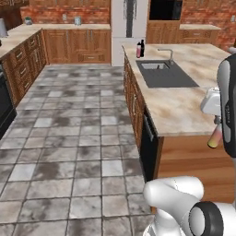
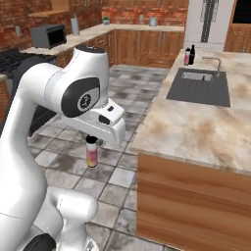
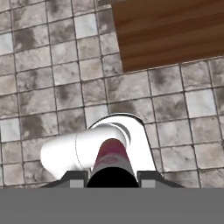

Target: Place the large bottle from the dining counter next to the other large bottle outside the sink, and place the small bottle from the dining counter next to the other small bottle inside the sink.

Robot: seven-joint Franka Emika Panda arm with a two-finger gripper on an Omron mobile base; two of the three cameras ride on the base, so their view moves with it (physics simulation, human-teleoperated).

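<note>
One small pink-to-orange bottle (image 2: 91, 154) hangs cap-up in the end effector (image 2: 91, 142), jaws closed on its cap end, over the tiled floor (image 1: 69, 138) just off the near end of the dining worktop (image 1: 184, 110). Left base view: it shows at 3 o'clock, base (image 1: 215, 138) poking out beside the dark forearm. Hand view: bottle (image 3: 112, 158) runs up from 6 o'clock, robot's white base under it, wooden worktop side panel (image 3: 170, 30) at 1 o'clock. Sink (image 1: 165, 73) is recessed at the worktop's far end, curved tap (image 1: 167, 53) behind it. Large pink bottle (image 1: 138, 50) and black bottle (image 1: 142, 48) stand touching or nearly so at the far corner outside the basin, 11 o'clock of the sink. Worktop between the end effector and the sink is bare stone. Microwave (image 2: 48, 35) on the far left worktop.
</note>
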